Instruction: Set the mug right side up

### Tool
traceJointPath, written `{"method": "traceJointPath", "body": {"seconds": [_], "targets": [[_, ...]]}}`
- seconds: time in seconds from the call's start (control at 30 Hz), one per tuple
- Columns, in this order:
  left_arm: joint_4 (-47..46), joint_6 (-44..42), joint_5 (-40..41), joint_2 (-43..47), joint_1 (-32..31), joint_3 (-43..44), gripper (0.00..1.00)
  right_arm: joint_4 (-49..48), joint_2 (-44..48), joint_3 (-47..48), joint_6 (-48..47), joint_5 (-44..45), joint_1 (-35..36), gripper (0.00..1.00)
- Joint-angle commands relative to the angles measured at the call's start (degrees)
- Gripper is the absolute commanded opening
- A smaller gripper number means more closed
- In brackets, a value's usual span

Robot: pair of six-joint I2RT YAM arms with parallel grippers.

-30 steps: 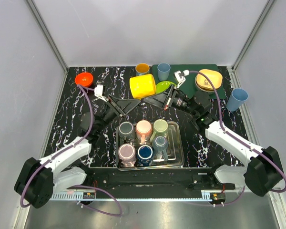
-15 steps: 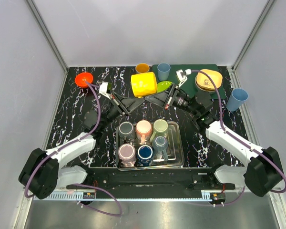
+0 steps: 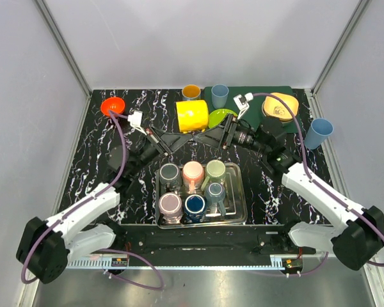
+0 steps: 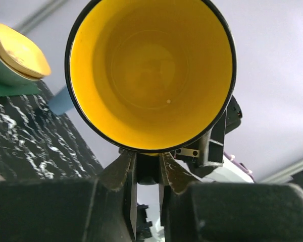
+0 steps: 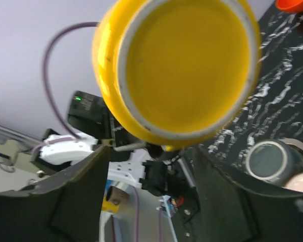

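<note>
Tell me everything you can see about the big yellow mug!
The yellow mug is shiny, like glazed pottery, yellow inside and out, with a thin dark rim. It is empty. It hangs sideways in the air above the black marbled table, beyond the metal tray. Its mouth faces the left gripper, whose fingers seem to pinch it from below. Its flat base, ringed by a pale band, faces the open right gripper. Only a bit of handle shows.

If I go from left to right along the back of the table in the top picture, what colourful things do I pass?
red bowl → yellow mug → small blue cup → tan bowl → light-blue cup
</note>
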State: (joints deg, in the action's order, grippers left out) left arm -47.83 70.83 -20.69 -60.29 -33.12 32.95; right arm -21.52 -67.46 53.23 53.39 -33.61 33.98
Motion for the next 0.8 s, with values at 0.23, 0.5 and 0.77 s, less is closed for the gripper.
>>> {"method": "traceJointPath", "body": {"seconds": [0.23, 0.5, 0.77], "targets": [[38.6, -28.0, 20.6, 9.3, 1.1, 19.2, 0.0, 37.4, 0.0, 13.3, -17.3, 18.1, 0.2, 0.84], [68.5, -38.3, 32.6, -12.5, 11.2, 37.5, 0.0, 54.9, 5.3, 16.6, -24.4, 38.1, 0.2, 0.83], [70.6, -40.6, 31.8, -29.7, 12.0, 44.6, 0.0, 57.6, 8.7, 14.8, -28.2, 42.3, 0.2, 0.84]]}}
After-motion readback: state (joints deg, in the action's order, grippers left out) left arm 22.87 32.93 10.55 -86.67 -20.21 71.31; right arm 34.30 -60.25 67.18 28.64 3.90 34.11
